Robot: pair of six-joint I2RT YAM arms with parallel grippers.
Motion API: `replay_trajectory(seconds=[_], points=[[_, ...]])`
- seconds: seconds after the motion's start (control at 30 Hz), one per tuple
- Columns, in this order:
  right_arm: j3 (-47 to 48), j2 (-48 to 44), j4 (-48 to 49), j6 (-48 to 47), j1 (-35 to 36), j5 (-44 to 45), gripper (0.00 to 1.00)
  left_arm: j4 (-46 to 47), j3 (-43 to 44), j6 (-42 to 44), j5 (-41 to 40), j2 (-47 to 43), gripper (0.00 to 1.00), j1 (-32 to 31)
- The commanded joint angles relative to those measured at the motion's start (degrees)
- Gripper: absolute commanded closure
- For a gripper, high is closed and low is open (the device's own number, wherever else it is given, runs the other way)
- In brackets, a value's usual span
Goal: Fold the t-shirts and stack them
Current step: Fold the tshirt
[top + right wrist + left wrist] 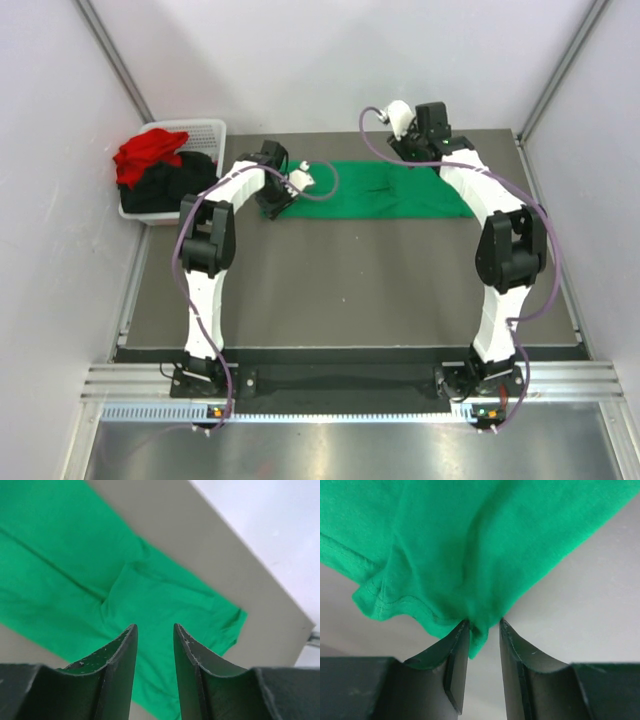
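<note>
The bright green t-shirt point(380, 190) lies as a long folded strip across the back of the table. My left gripper point(285, 200) is at its left end. In the left wrist view the jaws point(485, 622) stand narrowly apart, with a bunched corner of the green t-shirt point(470, 540) between the fingertips. My right gripper point(415, 145) hangs over the strip's back edge, right of its middle. In the right wrist view it point(155, 627) is open and empty above the green cloth point(75, 570). The red t-shirt point(150, 155) and the black t-shirt point(175, 185) lie heaped in the white basket point(208, 128).
The basket stands at the table's back left corner against the left wall. White walls close in on the left, back and right. The dark table mat point(350, 280) runs from the strip to the arm bases.
</note>
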Motion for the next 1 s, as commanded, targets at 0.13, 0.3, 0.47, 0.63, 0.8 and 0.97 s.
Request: replay_trajectory(seconds=[0.13, 0.3, 0.47, 0.63, 0.8, 0.97], points=[[-2.6, -5.0, -0.5, -0.2, 0.5, -0.7, 0.64, 2.4, -0.3, 2.2, -3.2, 1.6, 0.64, 0.0], [-3.4, -4.8, -0.4, 0.1, 0.6, -0.8, 0.64, 2.4, -1.3, 2.9, -5.4, 1.7, 0.72, 0.0], [-3.1, -4.4, -0.9, 0.7, 1.0, -1.2, 0.64, -3.3, -1.9, 3.8, -4.2, 1.5, 1.0, -0.4], [-7.6, -5.5, -0.4, 2.5, 0.3, -0.8, 0.65, -11.4, -5.0, 4.5, 0.8, -4.9, 1.0, -3.2], [-12.4, -6.1, -0.3, 4.0, -0.8, -1.8, 0.65, -19.7, -11.9, 3.8, 4.2, -13.6, 1.0, -8.3], [-14.2, -5.8, 0.6, 5.6, -1.5, -0.2, 0.65, -28.5, -17.8, 2.8, 10.2, -18.9, 1.0, -13.1]])
